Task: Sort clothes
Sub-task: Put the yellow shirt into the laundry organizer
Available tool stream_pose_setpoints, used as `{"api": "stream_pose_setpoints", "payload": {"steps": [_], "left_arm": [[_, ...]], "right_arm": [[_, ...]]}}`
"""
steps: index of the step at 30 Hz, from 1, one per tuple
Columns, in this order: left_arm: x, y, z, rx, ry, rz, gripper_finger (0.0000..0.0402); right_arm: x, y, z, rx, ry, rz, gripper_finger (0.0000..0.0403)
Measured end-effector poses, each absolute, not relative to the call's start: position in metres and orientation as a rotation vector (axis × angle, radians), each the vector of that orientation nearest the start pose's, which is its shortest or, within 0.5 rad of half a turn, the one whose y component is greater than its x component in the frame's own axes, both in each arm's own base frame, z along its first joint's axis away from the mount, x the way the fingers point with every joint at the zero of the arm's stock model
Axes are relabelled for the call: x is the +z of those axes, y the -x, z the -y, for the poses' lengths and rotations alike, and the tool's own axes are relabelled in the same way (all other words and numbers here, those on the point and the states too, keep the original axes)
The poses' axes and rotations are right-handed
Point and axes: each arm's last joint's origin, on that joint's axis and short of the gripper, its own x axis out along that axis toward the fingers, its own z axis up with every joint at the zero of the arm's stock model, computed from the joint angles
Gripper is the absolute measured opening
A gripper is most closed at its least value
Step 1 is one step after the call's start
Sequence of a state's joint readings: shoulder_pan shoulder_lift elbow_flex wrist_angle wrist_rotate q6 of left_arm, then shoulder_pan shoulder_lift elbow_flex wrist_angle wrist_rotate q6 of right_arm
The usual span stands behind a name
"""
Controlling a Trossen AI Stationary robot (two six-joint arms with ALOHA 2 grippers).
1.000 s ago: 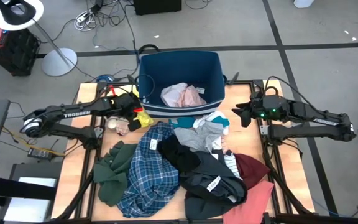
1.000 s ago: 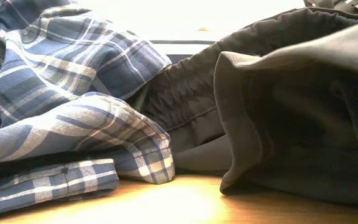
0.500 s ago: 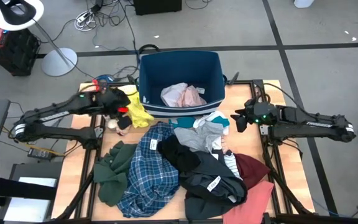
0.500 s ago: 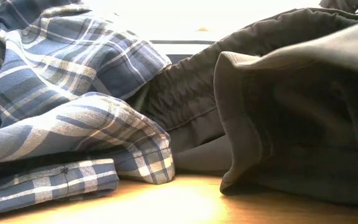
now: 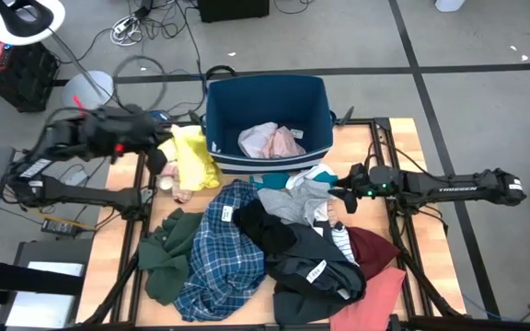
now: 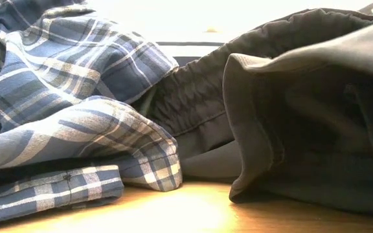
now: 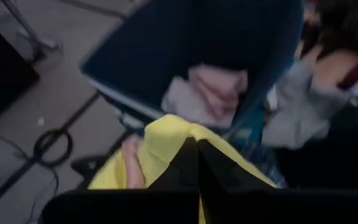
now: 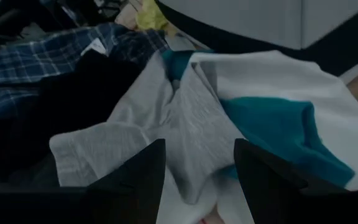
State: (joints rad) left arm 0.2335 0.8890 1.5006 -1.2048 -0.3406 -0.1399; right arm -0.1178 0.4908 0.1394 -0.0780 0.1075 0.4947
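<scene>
A: Where does the left pincer (image 7: 197, 144) stand?

B: Above the desk's (image 5: 366, 152) far-left corner, clenched on the yellow garment (image 5: 192, 156), which hangs from it just beside the navy bin's (image 5: 266, 90) left wall. The cloth trails downward, its long axis running from the pincer toward the desk.

A: And which way lies the bin from that load?

B: To the robot's right of the pincer, close by; pale pink clothing (image 5: 271, 141) already lies inside. A short carry across the rim looks like the coming move.

A: The right pincer (image 8: 197, 163)?

B: Released, fingers spread, low over the teal-white garment (image 8: 272, 118) at the pile's near-bin edge. That piece lies straight ahead of it, so the right arm is the nearer 1 for it.

A: The rest?

B: The blue plaid shirt (image 6: 57, 97) and a dark grey garment (image 6: 303, 110) stay heaped mid-desk.
</scene>
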Motion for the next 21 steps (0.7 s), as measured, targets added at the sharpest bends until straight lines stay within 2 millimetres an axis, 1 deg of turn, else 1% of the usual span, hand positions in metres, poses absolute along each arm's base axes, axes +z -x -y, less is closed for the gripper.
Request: {"api": "stream_pose_setpoints", "payload": {"steps": [3,5,8,10,14,17,21], "left_arm": [[0.468,-0.088,-0.032,0.621,0.074,-0.474,0.0000],[0.482,-0.089,-0.033,0.640,0.041,-0.422,0.0000],[0.506,-0.094,-0.034,0.640,-0.009,-0.308,0.0000],[0.520,-0.103,-0.036,0.638,-0.048,-0.234,0.0000],[0.547,-0.127,-0.042,0.640,-0.149,-0.103,0.0000],[0.565,-0.151,-0.049,0.661,-0.231,-0.018,0.0000],[0.586,-0.184,-0.064,0.710,-0.300,0.085,0.0000]], "right_arm": [[0.161,-0.125,0.018,-0.324,-0.487,-0.358,0.0192],[0.163,-0.125,0.018,-0.320,-0.487,-0.340,0.0192],[0.164,-0.126,0.018,-0.317,-0.487,-0.329,0.0192],[0.164,-0.126,0.018,-0.318,-0.487,-0.330,0.0192],[0.164,-0.126,0.018,-0.317,-0.487,-0.329,0.0192],[0.164,-0.126,0.018,-0.317,-0.487,-0.329,0.0192],[0.164,-0.126,0.018,-0.318,-0.487,-0.329,0.0192]]}}
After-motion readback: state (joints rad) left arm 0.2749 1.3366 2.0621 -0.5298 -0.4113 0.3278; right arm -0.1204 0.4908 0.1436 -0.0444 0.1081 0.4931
